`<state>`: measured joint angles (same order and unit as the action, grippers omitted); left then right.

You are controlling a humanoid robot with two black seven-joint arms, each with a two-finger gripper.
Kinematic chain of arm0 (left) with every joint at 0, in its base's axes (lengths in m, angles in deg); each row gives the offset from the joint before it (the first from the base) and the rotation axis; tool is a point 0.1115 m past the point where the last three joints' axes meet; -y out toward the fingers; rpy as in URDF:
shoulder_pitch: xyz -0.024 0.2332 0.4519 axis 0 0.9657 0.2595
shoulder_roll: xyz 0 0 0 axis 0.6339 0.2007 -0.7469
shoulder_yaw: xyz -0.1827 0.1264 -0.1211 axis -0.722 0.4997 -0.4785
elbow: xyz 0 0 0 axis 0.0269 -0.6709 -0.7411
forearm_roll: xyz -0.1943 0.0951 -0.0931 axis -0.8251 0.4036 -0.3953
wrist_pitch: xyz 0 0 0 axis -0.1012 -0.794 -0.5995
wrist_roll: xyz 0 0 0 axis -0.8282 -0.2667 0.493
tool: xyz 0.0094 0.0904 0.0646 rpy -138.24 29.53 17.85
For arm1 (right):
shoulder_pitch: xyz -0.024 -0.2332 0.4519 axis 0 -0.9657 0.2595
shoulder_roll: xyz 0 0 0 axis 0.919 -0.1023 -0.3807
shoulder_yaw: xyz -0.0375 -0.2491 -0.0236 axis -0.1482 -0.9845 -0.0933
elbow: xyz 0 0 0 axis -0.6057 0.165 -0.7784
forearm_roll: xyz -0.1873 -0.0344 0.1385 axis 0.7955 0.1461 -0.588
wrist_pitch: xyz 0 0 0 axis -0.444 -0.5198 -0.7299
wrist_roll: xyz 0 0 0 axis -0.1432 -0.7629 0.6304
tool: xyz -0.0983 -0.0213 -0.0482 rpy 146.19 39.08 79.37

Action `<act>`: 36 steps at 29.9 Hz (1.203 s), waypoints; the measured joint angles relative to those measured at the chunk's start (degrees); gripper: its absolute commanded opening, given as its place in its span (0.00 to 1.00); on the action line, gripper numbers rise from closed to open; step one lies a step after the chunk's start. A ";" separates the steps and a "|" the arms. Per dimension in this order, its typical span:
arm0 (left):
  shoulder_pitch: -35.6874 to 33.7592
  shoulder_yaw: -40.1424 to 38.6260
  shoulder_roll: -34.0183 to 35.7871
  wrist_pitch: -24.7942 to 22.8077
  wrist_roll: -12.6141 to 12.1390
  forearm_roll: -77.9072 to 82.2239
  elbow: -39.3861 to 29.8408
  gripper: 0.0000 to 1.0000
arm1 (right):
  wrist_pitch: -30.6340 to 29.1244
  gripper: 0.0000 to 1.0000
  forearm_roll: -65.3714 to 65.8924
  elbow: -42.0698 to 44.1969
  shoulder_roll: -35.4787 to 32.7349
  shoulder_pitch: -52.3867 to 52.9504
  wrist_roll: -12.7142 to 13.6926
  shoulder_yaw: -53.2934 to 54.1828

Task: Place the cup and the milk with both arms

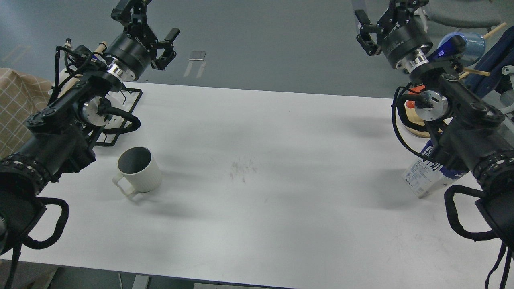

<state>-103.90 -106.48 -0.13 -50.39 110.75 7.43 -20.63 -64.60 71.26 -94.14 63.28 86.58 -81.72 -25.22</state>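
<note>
The cup (139, 173), an off-white ribbed mug with a dark inside, stands upright on the left part of the white table (257, 168), handle toward the front left. My left gripper (145, 20) is open and empty, raised well beyond the cup past the table's far edge. The milk (422, 180), a blue and white carton, stands near the right edge, its upper part and cap hidden behind my right forearm. My right gripper (384, 12) is open and empty, high at the far right, away from the milk.
A black wire rack (129, 96) lies at the far left corner under my left arm. A wooden stand with an orange cup (410, 105) and a blue cup (468, 42) is at the far right. A checked cloth (18, 104) is off the left edge.
</note>
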 measured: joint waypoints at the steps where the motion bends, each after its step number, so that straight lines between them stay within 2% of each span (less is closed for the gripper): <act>1: 0.00 0.00 0.08 0.00 0.00 0.00 -0.02 0.99 | 0.00 1.00 0.00 0.00 0.08 0.00 0.00 -0.19; 11: 0.13 0.44 0.08 -0.02 2.25 0.75 -2.58 0.99 | 0.00 1.00 0.09 1.20 2.13 0.05 0.01 -0.58; 29: 0.69 1.98 0.45 -0.01 1.50 2.38 -5.91 0.99 | 0.00 1.00 0.09 2.05 3.74 1.18 0.01 -0.50; 32: 0.69 3.24 1.67 -0.02 1.47 4.68 -7.78 0.99 | 0.00 1.00 0.09 2.81 4.14 1.66 0.01 -0.52; 36: 0.84 4.00 5.75 -0.02 1.06 12.38 -13.92 0.99 | 0.00 1.00 0.09 3.05 4.35 1.93 0.01 -0.53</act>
<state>-103.07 -102.47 5.62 -50.41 111.81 19.81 -34.55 -64.59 71.35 -91.09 67.63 88.51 -81.71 -25.75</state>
